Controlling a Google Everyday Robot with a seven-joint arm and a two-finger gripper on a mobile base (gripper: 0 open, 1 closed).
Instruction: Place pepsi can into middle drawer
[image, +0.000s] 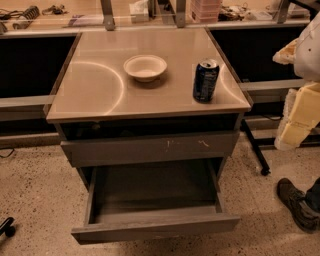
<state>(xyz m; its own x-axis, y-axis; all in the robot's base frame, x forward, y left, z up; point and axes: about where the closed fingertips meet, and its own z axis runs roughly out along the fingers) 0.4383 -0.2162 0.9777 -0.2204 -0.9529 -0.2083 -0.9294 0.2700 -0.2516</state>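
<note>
The pepsi can (205, 80), dark blue with a silver top, stands upright on the right front part of the cabinet's tan top (100, 85). The middle drawer (155, 187) is pulled out below, with a plain grey front and a bare dark floor. My gripper (299, 117), pale yellow under a white arm, hangs at the right edge of the view. It is to the right of the can, past the cabinet's side and apart from it. It holds nothing that I can see.
A cream-white bowl (145, 67) sits on the top, left of the can. A grey drawer front with pale scratch marks (150, 148) is above the open drawer. A person's shoe (297, 203) is on the floor at right, and a black caster (7, 228) at lower left.
</note>
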